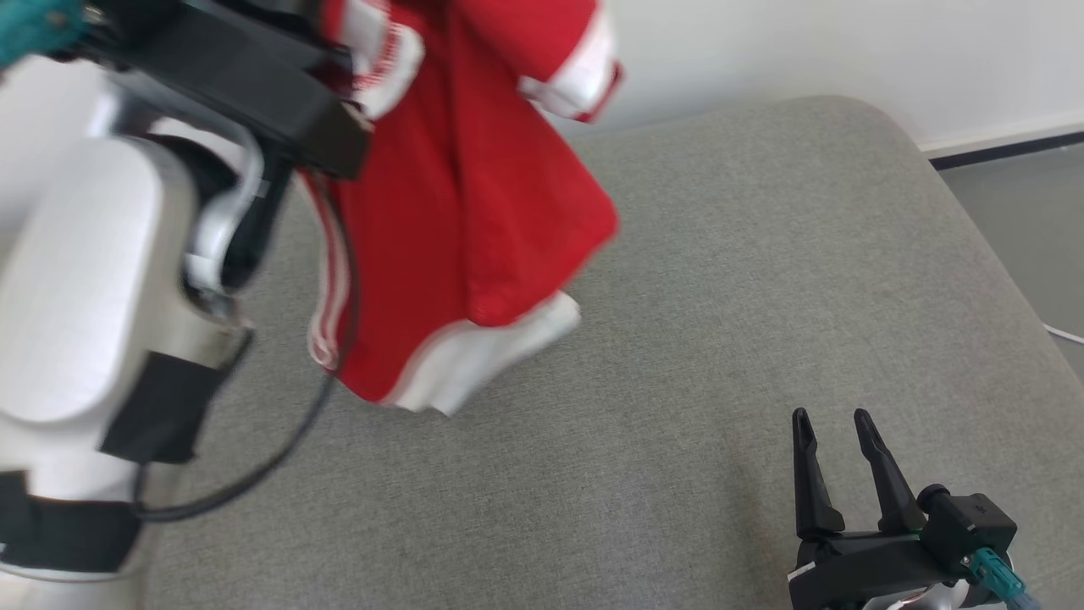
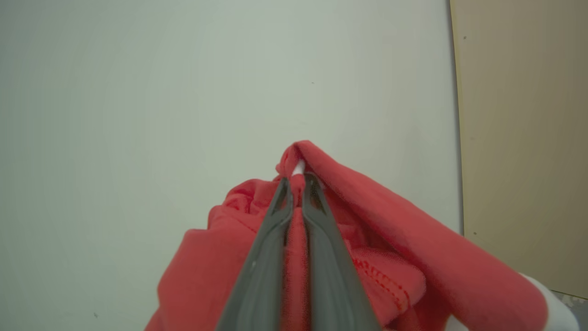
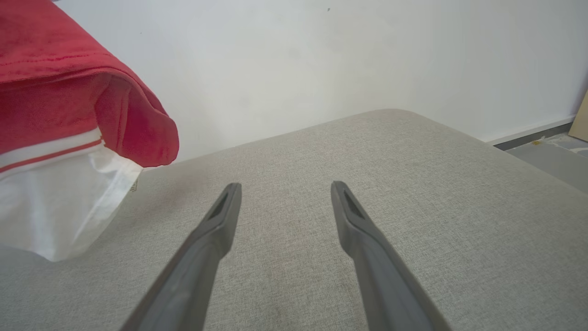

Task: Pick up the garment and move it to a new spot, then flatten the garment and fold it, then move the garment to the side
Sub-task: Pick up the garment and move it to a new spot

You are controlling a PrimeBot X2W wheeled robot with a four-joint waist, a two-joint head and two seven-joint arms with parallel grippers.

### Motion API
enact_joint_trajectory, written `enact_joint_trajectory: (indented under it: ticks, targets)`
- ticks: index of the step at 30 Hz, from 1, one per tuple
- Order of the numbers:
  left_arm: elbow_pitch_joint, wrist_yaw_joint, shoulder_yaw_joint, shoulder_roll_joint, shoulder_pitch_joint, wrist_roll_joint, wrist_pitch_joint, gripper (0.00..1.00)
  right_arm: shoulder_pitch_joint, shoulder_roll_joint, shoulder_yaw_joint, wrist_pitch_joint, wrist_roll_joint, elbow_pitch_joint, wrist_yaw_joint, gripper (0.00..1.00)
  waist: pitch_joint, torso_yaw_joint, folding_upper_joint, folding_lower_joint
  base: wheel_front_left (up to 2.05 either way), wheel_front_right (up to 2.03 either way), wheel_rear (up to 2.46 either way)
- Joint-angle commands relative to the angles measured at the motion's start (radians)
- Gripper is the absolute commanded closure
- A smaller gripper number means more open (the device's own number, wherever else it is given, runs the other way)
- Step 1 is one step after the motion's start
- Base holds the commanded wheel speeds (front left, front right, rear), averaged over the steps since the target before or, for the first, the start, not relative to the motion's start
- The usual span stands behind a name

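Note:
The garment [image 1: 457,186] is red with white trim and hangs in the air above the grey cushion [image 1: 720,339], its white hem dangling near the cushion's left half. My left gripper [image 2: 297,177] is shut on a bunched fold of the garment [image 2: 381,230], fingers pressed together around the red cloth. My left arm's pale forearm [image 1: 85,280] fills the head view's left side. Low at the right, my right gripper [image 1: 832,417] stands open over bare cushion with nothing between its fingers. In the right wrist view the right gripper [image 3: 284,185] has the garment [image 3: 69,105] hanging at its upper left.
A white wall [image 1: 847,51] rises behind the cushion. The cushion's rounded far right corner [image 1: 889,127] drops to a grey floor [image 1: 1033,220] with a dark baseboard. A beige panel [image 2: 523,138] stands at the right of the left wrist view.

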Motion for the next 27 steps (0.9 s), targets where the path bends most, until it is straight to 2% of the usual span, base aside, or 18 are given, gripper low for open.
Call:
enact_joint_trajectory:
  ticks: [1,6,14,20,27]
  targets:
    - [-0.003,0.007,-0.009,-0.023,0.023,-0.009,-0.014,1.0,0.0,0.001,0.003,-0.001,0.006,-0.002,0.003,0.0,0.008,-0.012,0.0,0.0001,0.0,0.0,0.0]
    - [0.013,0.01,-0.049,-0.062,0.109,-0.024,-0.033,1.0,-0.005,0.001,0.002,-0.001,0.004,-0.006,0.004,0.0,0.018,-0.012,0.0,0.0001,0.0,0.0,0.0]
    - [0.085,0.024,-0.087,-0.072,0.303,-0.041,-0.082,1.0,-0.013,0.001,0.006,-0.001,-0.01,-0.006,0.003,0.0,0.035,0.009,0.0,0.0001,0.0,0.0,0.0]
    - [0.204,0.017,-0.141,-0.057,0.442,-0.019,-0.126,1.0,-0.024,0.001,0.017,-0.001,-0.015,-0.002,0.003,0.0,0.049,0.02,0.0,0.0001,0.0,0.0,0.0]
    - [0.341,-0.005,-0.193,-0.087,0.521,-0.022,-0.168,1.0,-0.026,0.001,0.023,-0.001,-0.028,0.004,0.003,0.0,0.043,0.034,0.0,0.0001,0.0,0.0,0.0]
